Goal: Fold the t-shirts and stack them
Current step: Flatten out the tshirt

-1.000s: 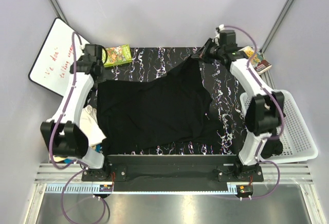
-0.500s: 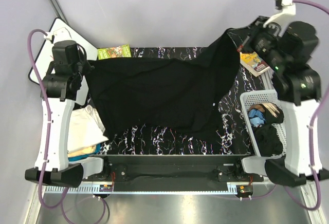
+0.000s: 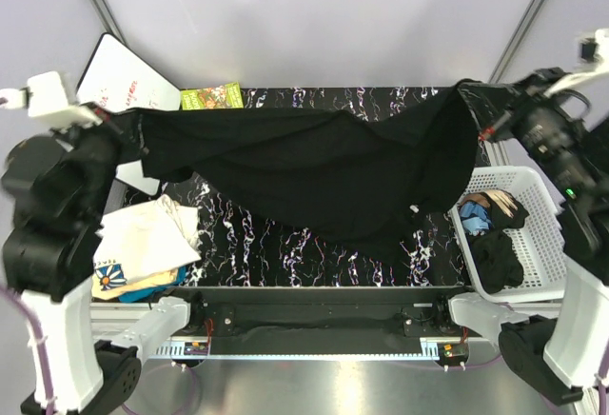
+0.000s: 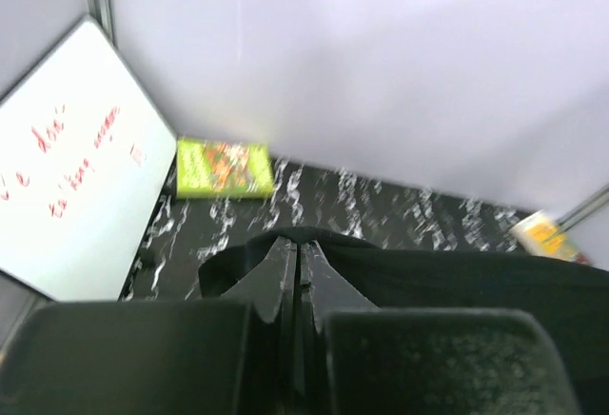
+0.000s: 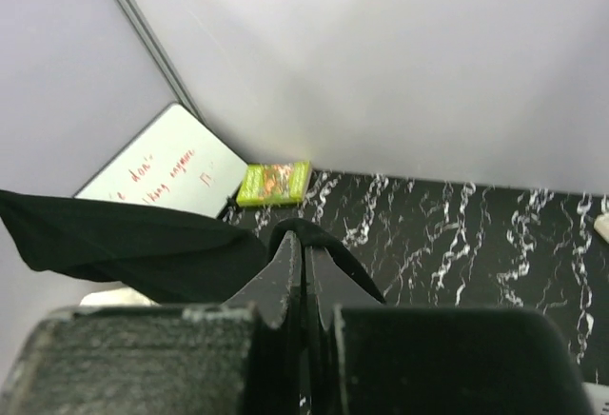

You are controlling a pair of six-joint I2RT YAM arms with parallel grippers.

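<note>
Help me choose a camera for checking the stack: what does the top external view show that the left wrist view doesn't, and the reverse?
Only top external: the whole black t-shirt hung between the left gripper and the right gripper, the pile of light t-shirts at the table's near left, and the white basket holding dark clothes. Only left wrist: a close look at the left gripper's fingers pinched shut on a fold of the black cloth. Both: the whiteboard, the green box, the black marbled table.
</note>
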